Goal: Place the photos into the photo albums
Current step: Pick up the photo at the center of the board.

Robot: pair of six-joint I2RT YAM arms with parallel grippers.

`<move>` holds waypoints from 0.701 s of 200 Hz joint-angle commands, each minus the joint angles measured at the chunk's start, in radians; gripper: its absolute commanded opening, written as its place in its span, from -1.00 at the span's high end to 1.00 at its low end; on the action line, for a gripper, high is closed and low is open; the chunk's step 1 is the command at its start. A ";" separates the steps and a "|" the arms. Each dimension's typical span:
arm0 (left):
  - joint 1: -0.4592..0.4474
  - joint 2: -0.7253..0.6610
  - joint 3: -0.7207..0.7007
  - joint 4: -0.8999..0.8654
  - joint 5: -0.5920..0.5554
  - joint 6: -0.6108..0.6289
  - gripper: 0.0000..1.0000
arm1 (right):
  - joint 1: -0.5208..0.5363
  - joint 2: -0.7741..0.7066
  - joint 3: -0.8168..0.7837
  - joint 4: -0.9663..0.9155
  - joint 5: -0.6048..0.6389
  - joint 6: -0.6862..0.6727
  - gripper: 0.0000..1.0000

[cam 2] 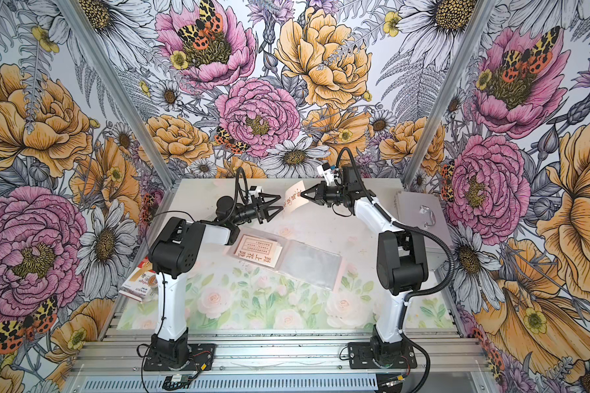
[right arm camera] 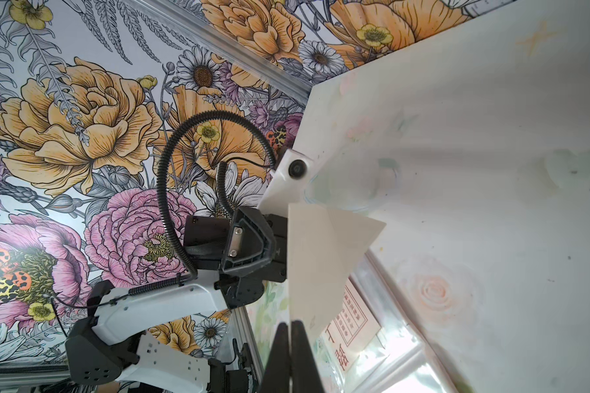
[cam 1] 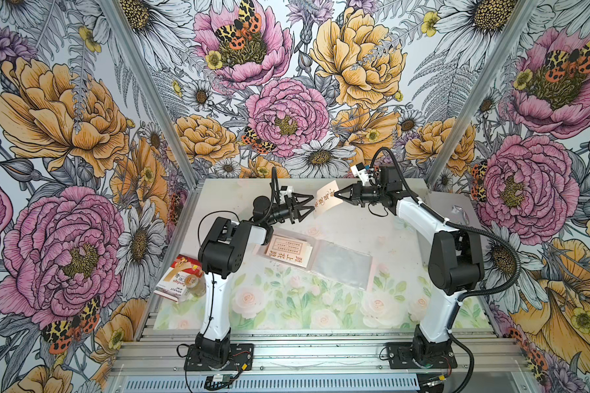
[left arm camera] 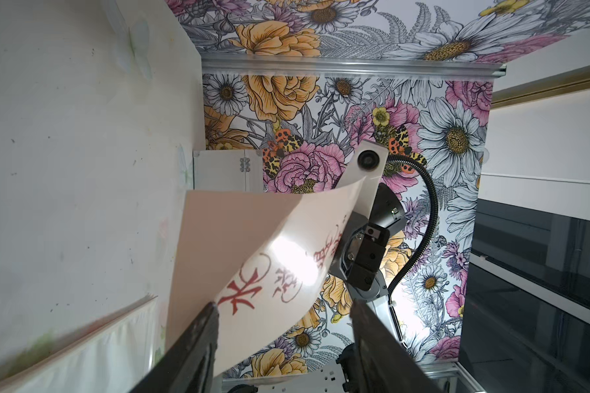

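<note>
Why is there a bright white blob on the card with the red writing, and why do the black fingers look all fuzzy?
Left wrist view: light bounces off the glossy card, washing out some red characters; the fingers of the left gripper sit very near the lens, so they blur. Right wrist view: the photo album glares white on its clear sleeve too.
</note>
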 commanded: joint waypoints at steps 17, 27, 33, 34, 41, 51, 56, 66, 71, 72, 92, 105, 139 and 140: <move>0.017 -0.029 -0.019 0.112 -0.030 -0.027 -0.27 | -0.023 -0.050 -0.029 0.181 0.000 0.111 1.00; 0.025 -0.037 -0.040 0.102 -0.035 -0.016 -0.27 | -0.032 -0.048 -0.026 0.214 0.000 0.144 1.00; 0.026 -0.038 -0.041 0.102 -0.034 -0.017 -0.27 | -0.032 -0.046 -0.021 0.218 -0.002 0.150 1.00; 0.026 -0.038 -0.040 0.102 -0.033 -0.016 -0.28 | -0.032 -0.046 -0.020 0.217 -0.001 0.152 1.00; 0.023 -0.037 -0.037 0.103 -0.028 -0.018 -0.28 | -0.031 -0.044 -0.015 0.221 0.001 0.156 1.00; 0.019 -0.034 -0.030 0.104 -0.026 -0.019 -0.28 | -0.026 -0.040 -0.010 0.233 0.000 0.165 1.00; 0.016 -0.033 -0.025 0.103 -0.026 -0.019 -0.28 | -0.025 -0.038 -0.010 0.245 -0.001 0.175 1.00; 0.015 -0.030 -0.017 0.101 -0.022 -0.019 -0.29 | -0.023 -0.036 -0.011 0.274 -0.011 0.198 1.00; 0.016 -0.028 -0.014 0.100 -0.025 -0.019 -0.30 | -0.023 -0.035 -0.011 0.285 -0.014 0.208 1.00; 0.016 -0.029 -0.014 0.100 -0.025 -0.019 -0.30 | -0.023 -0.035 -0.011 0.286 -0.014 0.210 1.00; 0.014 -0.020 0.010 0.095 -0.023 -0.021 -0.30 | -0.021 -0.037 -0.012 0.292 -0.019 0.219 1.00; 0.012 -0.012 0.030 0.099 -0.023 -0.032 -0.31 | -0.015 -0.039 -0.017 0.292 -0.026 0.221 1.00; 0.008 -0.008 0.086 0.118 -0.024 -0.060 -0.30 | -0.010 -0.034 -0.048 0.280 -0.041 0.228 1.00; 0.008 -0.008 0.088 0.118 -0.023 -0.060 -0.30 | -0.011 -0.033 -0.049 0.279 -0.042 0.228 1.00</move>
